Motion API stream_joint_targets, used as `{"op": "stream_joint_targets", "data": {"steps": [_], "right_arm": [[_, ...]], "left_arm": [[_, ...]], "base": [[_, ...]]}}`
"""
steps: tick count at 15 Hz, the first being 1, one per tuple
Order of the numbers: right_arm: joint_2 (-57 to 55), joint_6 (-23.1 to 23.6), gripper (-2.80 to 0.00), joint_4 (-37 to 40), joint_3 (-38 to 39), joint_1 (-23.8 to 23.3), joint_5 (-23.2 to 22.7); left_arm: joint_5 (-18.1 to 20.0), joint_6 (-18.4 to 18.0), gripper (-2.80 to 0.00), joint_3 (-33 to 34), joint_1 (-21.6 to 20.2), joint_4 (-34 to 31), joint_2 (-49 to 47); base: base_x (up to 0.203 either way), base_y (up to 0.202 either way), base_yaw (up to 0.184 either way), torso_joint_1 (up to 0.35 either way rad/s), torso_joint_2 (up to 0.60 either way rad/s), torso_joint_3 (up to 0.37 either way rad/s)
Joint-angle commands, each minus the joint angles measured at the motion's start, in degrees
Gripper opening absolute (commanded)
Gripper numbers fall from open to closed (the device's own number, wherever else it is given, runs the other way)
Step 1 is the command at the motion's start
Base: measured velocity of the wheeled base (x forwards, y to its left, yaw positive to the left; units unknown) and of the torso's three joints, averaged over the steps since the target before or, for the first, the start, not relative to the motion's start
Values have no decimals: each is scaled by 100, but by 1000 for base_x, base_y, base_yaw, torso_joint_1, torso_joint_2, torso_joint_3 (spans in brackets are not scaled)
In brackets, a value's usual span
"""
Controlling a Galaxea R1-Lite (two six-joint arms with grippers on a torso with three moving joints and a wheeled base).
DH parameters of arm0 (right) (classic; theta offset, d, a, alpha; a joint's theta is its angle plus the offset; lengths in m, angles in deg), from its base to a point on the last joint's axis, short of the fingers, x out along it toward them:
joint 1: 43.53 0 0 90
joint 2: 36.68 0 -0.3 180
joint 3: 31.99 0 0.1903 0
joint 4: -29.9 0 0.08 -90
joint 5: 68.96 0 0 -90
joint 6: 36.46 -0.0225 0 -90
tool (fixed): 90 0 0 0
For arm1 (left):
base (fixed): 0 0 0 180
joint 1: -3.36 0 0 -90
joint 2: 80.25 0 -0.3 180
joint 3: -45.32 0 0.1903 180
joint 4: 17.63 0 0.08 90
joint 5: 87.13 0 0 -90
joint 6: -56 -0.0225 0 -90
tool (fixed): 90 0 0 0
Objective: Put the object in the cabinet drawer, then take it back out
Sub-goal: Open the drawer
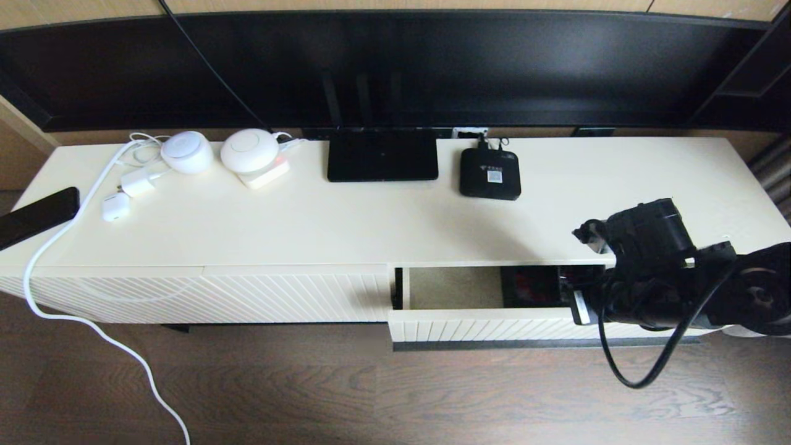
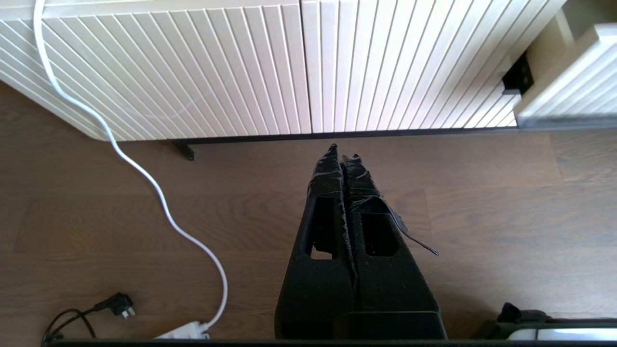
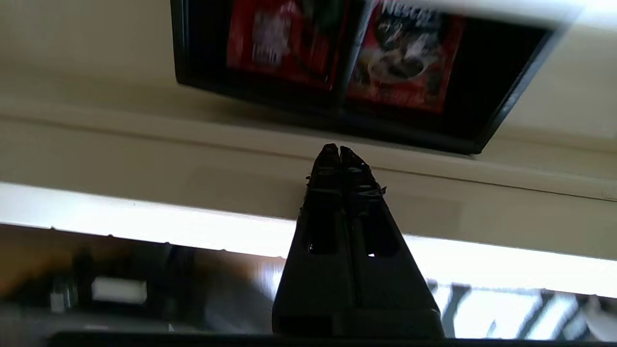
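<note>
Resting inside drawer (image 1: 432, 324): organizer box (image 1: 531, 285).

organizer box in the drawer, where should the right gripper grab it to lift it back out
Probably the near wall of the organizer box, pinched from above. It lies flat in the open drawer with its compartments facing up, so the thin upright rim is the only graspable edge. The right gripper is shut at the drawer front and would have to open first. The left gripper is parked over the floor.
</note>
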Motion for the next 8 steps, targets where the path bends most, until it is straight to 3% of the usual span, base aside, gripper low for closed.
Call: {"op": "stream_joint_targets", "data": {"steps": [1, 8], "right_arm": [[233, -30, -280, 87, 234, 91, -12], [347, -315, -280, 22, 1554, 363, -29]], "left_arm": [[-1, -3, -280, 5, 0, 0, -9], [-1, -3, -280, 5, 0, 2, -9]], "base": [[0, 0, 0, 0, 0, 0], [0, 0, 0, 0, 0, 0]]}}
